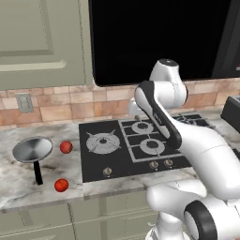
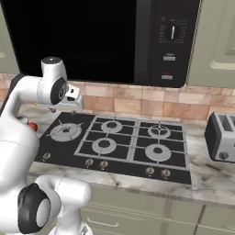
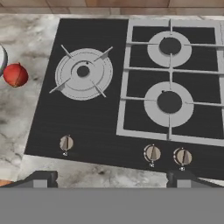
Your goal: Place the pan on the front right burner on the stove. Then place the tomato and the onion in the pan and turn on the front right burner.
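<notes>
The gripper (image 3: 112, 177) is held wide open and empty above the stove (image 1: 112, 159), near its knobs (image 3: 152, 153). Left of it on the counter (image 1: 18, 187), the pan (image 1: 32, 149) is seen beside two red balls (image 1: 61, 185), with the front right burner (image 2: 157, 152) bare.

pan (image 1: 32, 149): shiny silver-grey metal bowl – matt black handle
stove (image 2: 120, 158): smooth black glass top, slightly glossy; grey metal grates
burners (image 3: 169, 102): dull silver metal rings
knobs (image 3: 152, 153): small, brushed silver metal
counter (image 1: 18, 187): polished marble look, grey and brown veins
wall (image 2: 151, 104): matt tan stone tiles
toaster (image 2: 221, 136): dark grey, smooth casing
red balls (image 1: 61, 185): smooth, faint sheen
cupboards (image 1: 37, 42): matt pale green – painted panels
</notes>
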{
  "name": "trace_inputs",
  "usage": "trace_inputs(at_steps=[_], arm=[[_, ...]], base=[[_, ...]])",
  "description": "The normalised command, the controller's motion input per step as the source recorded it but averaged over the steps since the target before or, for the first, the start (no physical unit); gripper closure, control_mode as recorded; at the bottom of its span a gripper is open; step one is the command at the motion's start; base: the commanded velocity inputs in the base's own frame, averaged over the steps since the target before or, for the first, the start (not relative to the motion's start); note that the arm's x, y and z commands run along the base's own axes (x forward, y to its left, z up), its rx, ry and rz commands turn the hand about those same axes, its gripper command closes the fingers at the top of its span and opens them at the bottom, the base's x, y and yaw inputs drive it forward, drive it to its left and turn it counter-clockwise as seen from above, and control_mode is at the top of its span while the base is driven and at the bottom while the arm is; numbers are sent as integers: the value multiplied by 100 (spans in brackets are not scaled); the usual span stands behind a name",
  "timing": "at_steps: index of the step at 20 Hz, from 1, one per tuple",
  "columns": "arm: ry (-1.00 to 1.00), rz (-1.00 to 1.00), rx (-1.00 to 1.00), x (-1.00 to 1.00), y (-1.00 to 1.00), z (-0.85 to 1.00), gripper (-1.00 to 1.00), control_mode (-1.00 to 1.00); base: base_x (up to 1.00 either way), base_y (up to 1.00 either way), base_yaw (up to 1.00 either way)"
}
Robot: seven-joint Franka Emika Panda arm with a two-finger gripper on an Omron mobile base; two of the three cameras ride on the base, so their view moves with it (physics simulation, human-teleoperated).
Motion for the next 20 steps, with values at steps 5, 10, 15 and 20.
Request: trace_inputs(at_steps=[5, 10, 15, 20], arm=[[0, 0, 0, -23, 34, -16, -100, -100], [0, 0, 0, -24, 29, -19, -100, -100], [0, 0, 0, -23, 34, -19, -100, -100], [0, 0, 0, -16, 42, -16, -100, -100]], base=[[0, 0, 0], [0, 0, 0], [0, 0, 0], [0, 0, 0]])
